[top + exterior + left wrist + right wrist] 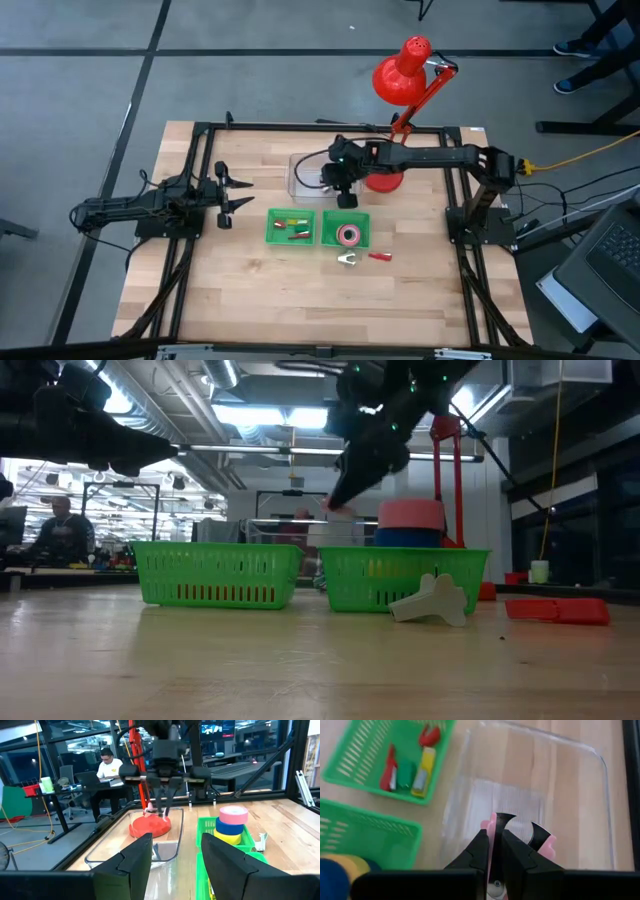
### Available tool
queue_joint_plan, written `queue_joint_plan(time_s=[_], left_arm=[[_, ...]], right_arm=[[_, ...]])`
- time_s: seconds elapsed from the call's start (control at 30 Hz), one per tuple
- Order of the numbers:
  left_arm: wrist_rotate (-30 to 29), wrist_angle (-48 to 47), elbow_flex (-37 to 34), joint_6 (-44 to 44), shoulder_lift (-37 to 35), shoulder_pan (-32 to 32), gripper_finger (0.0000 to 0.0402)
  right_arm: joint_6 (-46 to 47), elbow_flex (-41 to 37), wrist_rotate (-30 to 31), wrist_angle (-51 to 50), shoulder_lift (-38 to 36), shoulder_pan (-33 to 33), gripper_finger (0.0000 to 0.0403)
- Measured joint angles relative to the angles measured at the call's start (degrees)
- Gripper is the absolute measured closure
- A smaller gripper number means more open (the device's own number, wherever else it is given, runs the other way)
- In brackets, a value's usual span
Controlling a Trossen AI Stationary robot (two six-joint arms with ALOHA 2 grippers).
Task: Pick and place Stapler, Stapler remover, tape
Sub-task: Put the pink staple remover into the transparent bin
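My right gripper point(345, 193) hangs over a clear plastic tray point(570, 780) behind the two green baskets and is shut on a pink staple remover point(546, 845). A stack of tape rolls point(232, 822), pink over blue over yellow, stands in the right basket point(358, 238). A white staple remover point(432, 600) and a red stapler point(557, 610) lie on the table in front of that basket. My left gripper point(228, 195) waits open at the table's left side, holding nothing. My right gripper pinches the pink staple remover between its two fingers point(480, 847), coming from above and pointing down. One pink wing with its dark claw point(492, 822) sits right at the fingers; the other wing sticks out to one side. The remover is lifted clear above the tray.
The left green basket point(290, 227) holds small red, green and yellow items. A red desk lamp stands with its base point(150, 826) beside the tray. Bare wood lies in front of the baskets. A black frame runs along the table's edges. A person sits at a desk beyond the table.
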Motion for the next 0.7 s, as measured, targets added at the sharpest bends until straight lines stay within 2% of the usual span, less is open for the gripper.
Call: queue_joint_plan(time_s=[0.33, 0.7], left_arm=[[0.0, 0.0, 0.0, 0.0, 0.0, -0.02, 0.0233], [0.0, 0.0, 0.0, 0.0, 0.0, 0.0, 0.0233]], right_arm=[[-2.1, -8.45, -3.57, 6.28, 0.02, -3.88, 0.0373], [-2.64, -10.07, -3.6, 8.21, 0.02, -5.76, 0.035]])
